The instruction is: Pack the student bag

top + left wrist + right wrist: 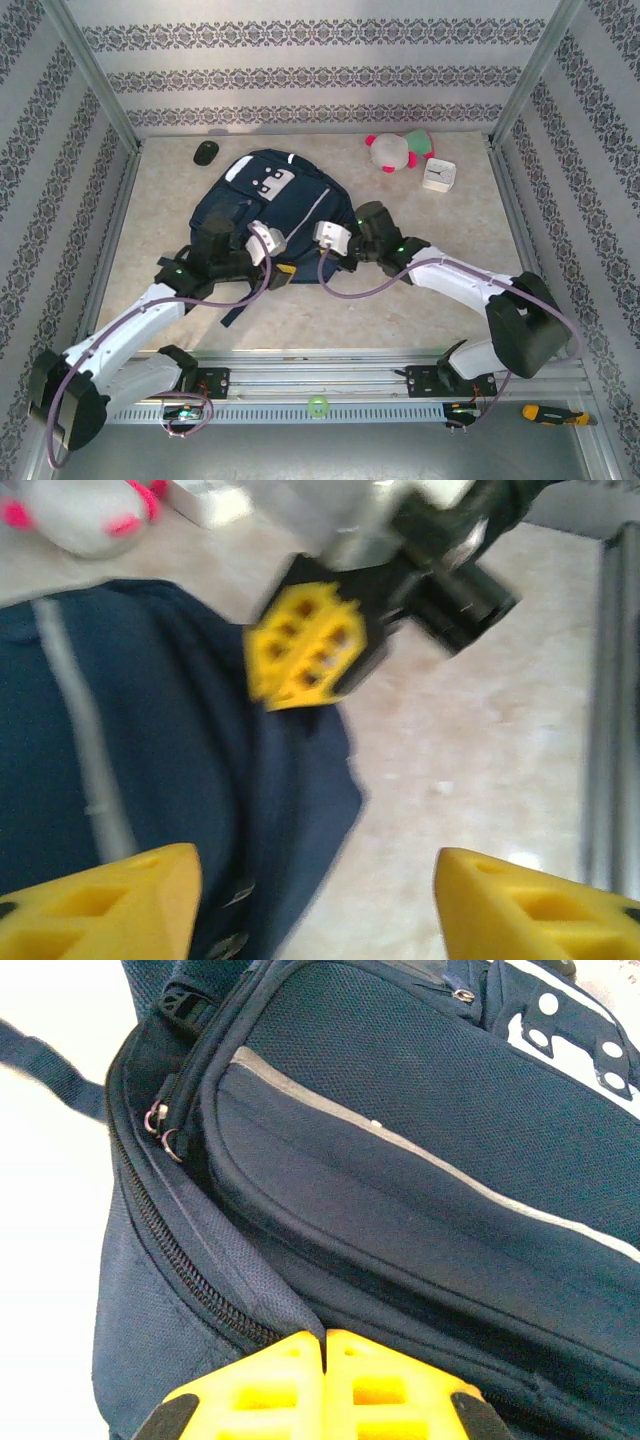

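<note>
**Condition.** The student bag (265, 205) lies flat at the centre of the table (430, 300), with both arms at its near edge. The right gripper (324, 1350) has its fingers closed together. They appear to pinch a fold of bag fabric just beside the main zipper (190, 1270). The left gripper (315, 870) has its fingers apart with nothing between them, above the bag's near right corner and bare table. The left wrist view is blurred, so contact with the fabric cannot be confirmed.

**Hazards.**

1. Loss of grip. The fold is thin and appears to be held at the very fingertips. A sharp upward or sideways pull is likely to strip it out, and the edge would drop.
2. Closed compartment. The zipper pulls (160, 1125) sit together, and the visible stretch of zipper looks shut. Lifting fabric alone would then open no mouth for packing.
3. Arm collision. The two grippers are near each other. If the left one advances to the same edge, it may strike the right one.
4. Bag drag. The bag is limp and the table looks smooth. The plush toy (395, 150), white clock (438, 175) and black mouse (206, 152) lie on the far side. A reach across could snag a strap and shift the bag.
</note>
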Controlling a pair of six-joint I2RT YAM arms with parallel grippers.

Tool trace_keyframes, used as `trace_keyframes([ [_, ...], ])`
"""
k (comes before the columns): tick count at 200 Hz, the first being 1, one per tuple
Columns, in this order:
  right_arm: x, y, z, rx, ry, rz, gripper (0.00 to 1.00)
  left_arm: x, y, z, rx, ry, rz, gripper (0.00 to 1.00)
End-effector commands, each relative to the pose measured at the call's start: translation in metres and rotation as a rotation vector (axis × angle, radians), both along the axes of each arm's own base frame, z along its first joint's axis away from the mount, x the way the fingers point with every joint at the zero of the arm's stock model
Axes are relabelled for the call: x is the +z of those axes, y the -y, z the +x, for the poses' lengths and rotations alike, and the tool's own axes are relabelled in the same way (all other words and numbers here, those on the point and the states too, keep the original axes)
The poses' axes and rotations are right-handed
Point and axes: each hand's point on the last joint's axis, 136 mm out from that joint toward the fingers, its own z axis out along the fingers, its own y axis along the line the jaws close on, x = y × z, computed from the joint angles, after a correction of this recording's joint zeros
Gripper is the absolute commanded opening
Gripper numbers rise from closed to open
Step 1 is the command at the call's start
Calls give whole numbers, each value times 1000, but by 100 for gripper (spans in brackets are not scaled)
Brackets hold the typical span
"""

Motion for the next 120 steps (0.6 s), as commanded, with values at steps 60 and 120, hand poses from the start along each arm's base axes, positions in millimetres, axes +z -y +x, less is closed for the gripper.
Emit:
trace_keyframes([
  [60,9,23,-20,287,80,-74,0,-50,-38,55,-97,312,448,83],
  [120,21,17,-21,298,81,-28,0,-56,-5,84,-213,425,453,99],
])
